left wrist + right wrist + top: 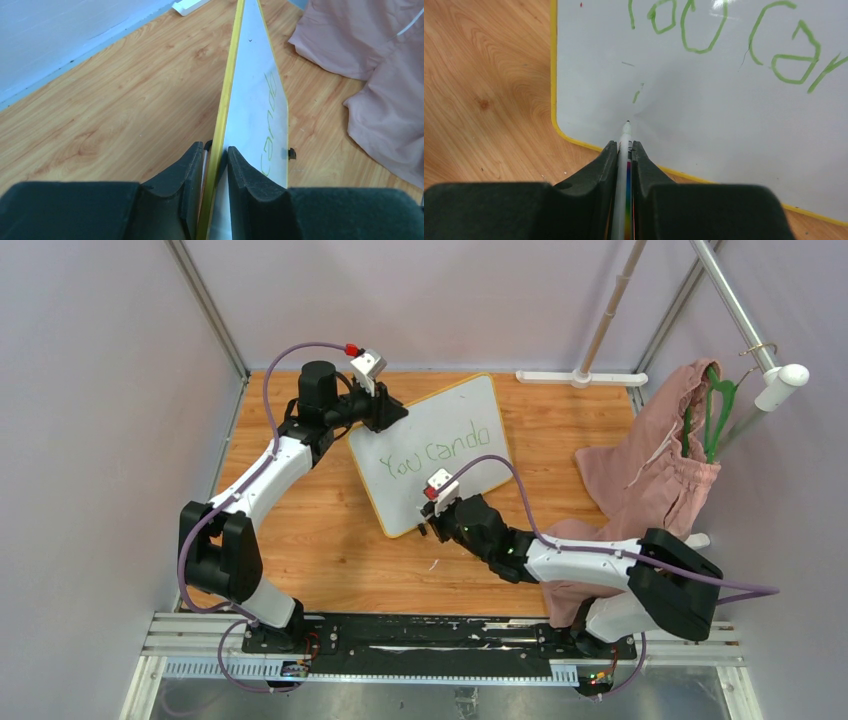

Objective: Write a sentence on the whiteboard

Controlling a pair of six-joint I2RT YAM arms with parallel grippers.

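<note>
Clamped in the right gripper, a marker is mostly hidden; the whiteboard, its sentence clearly legible, is pinched by the left gripper.

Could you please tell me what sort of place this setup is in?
Probably a robotics lab test cell: plain pale panel walls enclose a wooden tabletop, a silver metal rail carries two black-and-white robot arms, and a pink cloth garment hangs nearby.
</note>
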